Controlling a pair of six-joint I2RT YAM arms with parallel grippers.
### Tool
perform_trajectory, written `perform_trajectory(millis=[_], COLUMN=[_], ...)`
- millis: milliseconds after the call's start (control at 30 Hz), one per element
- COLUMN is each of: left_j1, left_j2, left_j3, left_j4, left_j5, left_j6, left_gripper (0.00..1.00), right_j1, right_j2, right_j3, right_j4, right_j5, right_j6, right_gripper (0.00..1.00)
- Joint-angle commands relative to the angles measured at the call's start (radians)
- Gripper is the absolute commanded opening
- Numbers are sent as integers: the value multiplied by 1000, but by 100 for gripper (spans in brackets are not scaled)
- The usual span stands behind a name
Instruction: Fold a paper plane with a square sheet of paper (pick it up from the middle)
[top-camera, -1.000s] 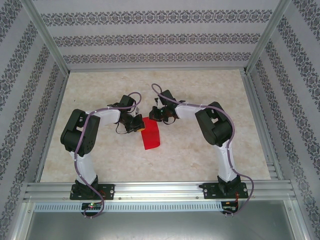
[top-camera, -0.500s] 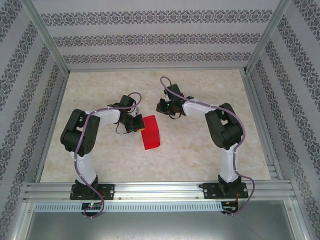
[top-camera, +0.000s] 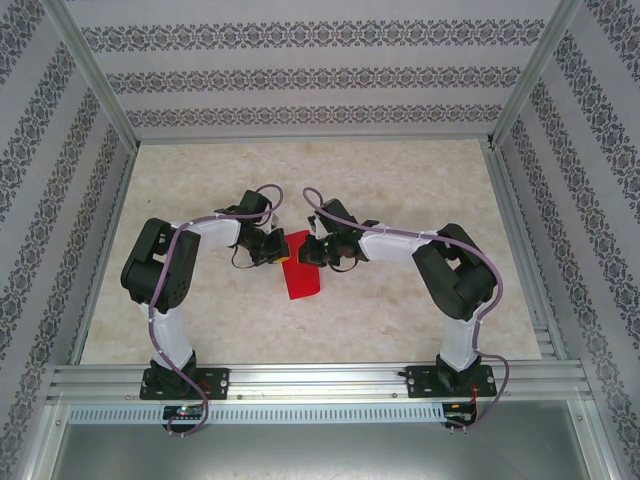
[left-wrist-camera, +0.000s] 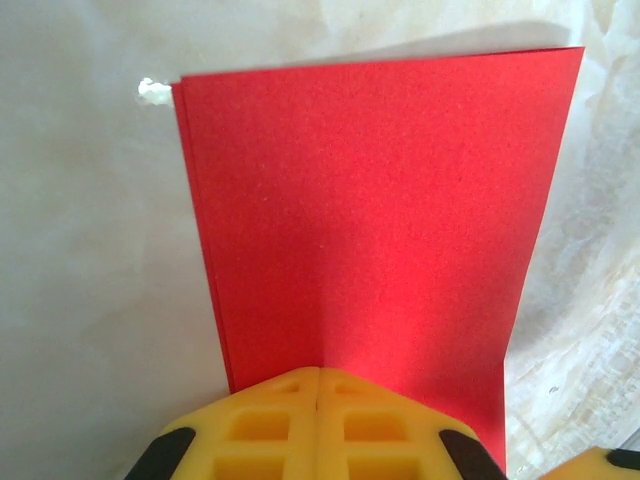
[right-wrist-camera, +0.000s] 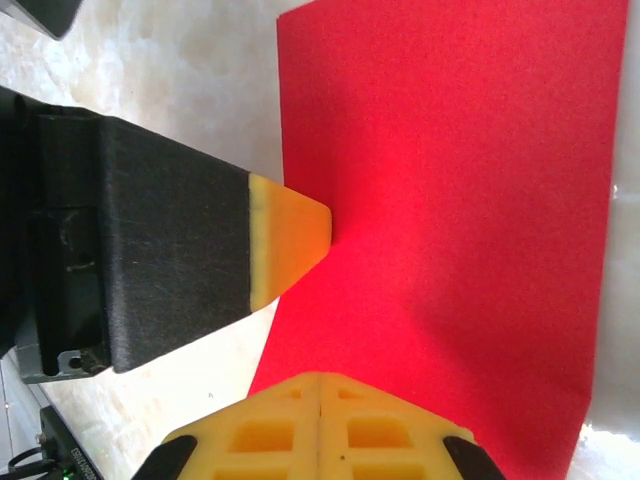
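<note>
Red square sheet of paper (top-camera: 303, 282) lies on table (top-camera: 420, 180), folded in half, 2 layers. Left gripper (top-camera: 283, 258) & right gripper (top-camera: 313, 252), both closed; left presses its left edge, right moves above it. Nose and wing folds are left, i.e. most of task.

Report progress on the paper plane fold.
Done: the square sheet of paper looks folded once into a narrower rectangle, layered edge visible. In hand: left end effector and right end effector, both shut, left tips on the paper's left edge, apparently pressing it, right tips moving above it. Remaining: nose and wing folds; no dart shape yet.
</note>
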Motion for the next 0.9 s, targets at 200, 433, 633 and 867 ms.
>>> perform_trajectory(millis=[200, 433, 633, 867], left_j1=[-5, -6, -5, -6], left_j2=[92, 94, 97, 107], left_j3=[-72, -73, -75, -81], left_j4=[-112, -111, -114, -109], left_j5=[-153, -156, -167, -176], left_j6=[21, 21, 21, 18], left_gripper=[0, 0, 0, 0], right_j1=[14, 13, 11, -6], right_j2=[77, 85, 77, 38], right_j3=[38, 32, 1, -103], right_j4=[-71, -135, -156, -140], right_j5=[-45, -28, -17, -12], right_j6=[-40, -86, -104, -125], right_gripper=[0, 0, 0, 0])
